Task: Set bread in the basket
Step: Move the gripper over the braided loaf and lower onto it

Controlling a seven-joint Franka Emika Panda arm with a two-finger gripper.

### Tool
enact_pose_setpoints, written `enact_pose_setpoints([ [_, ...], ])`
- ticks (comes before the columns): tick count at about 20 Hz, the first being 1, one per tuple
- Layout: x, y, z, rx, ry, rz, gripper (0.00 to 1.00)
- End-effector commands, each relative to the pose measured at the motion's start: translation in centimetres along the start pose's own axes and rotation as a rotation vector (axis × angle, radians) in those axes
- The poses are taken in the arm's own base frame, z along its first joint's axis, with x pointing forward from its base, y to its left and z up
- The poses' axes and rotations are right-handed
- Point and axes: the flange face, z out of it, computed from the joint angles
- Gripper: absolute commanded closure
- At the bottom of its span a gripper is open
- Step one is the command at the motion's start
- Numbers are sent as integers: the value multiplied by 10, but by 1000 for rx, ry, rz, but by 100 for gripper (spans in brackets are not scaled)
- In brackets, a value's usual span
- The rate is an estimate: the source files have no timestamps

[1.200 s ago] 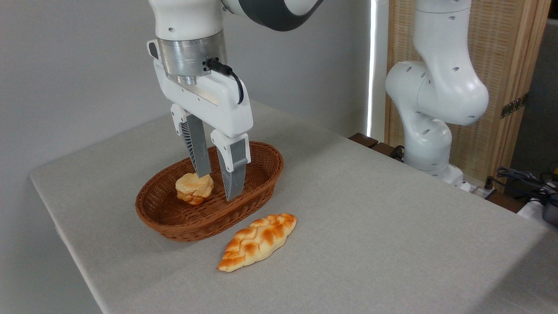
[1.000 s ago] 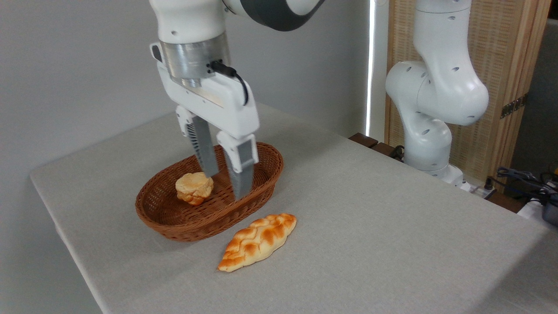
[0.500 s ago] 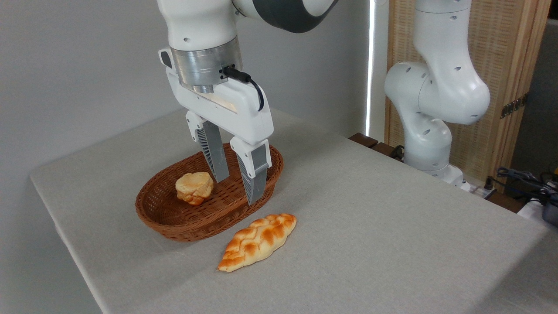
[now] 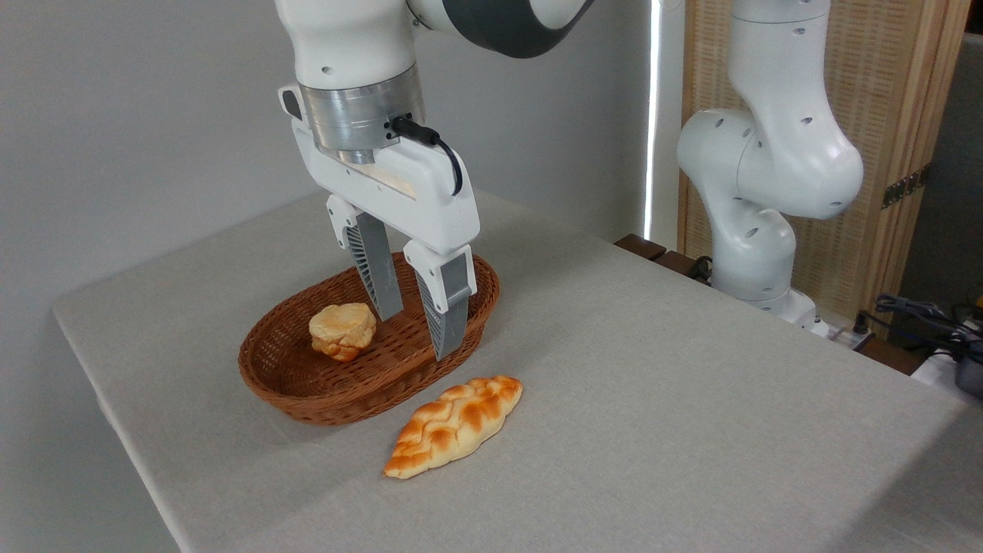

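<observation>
- The hand (image 4: 418, 338) hangs over the right end of the basket (image 4: 322, 403), pointing down with its two grey fingers (image 4: 449, 307) spread moderately wide and nothing between them.
- Whether the fingertips touch the basket's wicker, and how high they are relative to its rim, cannot be told.
- The bread (image 4: 455, 425), a long plaited loaf with a glossy golden-orange top, lies on the table (image 4: 653, 399) below the hand and slightly to its right, outside the basket.
- The loaf lies slantwise, its upper right end near the basket's front rim, its pointed lower left end farther out; a narrow strip of table shows between loaf and basket.
- A small round bun (image 4: 342, 330) sits inside the basket, just left of the hand and apart from the nearer finger.
- The basket is a shallow oval of reddish-brown wicker, reaching left and below the hand.
- The arm's white base (image 4: 760, 192) stands well to the right of the hand, at the table's far edge.
</observation>
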Motion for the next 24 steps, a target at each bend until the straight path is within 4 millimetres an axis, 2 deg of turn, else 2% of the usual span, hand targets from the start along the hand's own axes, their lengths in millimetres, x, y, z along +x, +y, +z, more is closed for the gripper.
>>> enact_pose_setpoints([
  [1, 2, 3, 0, -8, -14, 19, 0],
  [5, 0, 5, 8, -10, -20, 23, 0],
  [7, -5, -1, 21, -10, -26, 24, 0],
  [10, -17, -10, 54, -18, -39, 32, 0],
  [12, -23, -14, 64, -19, -42, 35, 0],
  [14, -25, -16, 83, -21, -43, 91, 0],
  [16, -24, -16, 101, -23, -45, 116, 0],
  [18, -22, -15, 111, -33, -36, 113, 0],
  [24, -11, -15, 132, -64, -10, 103, 0],
])
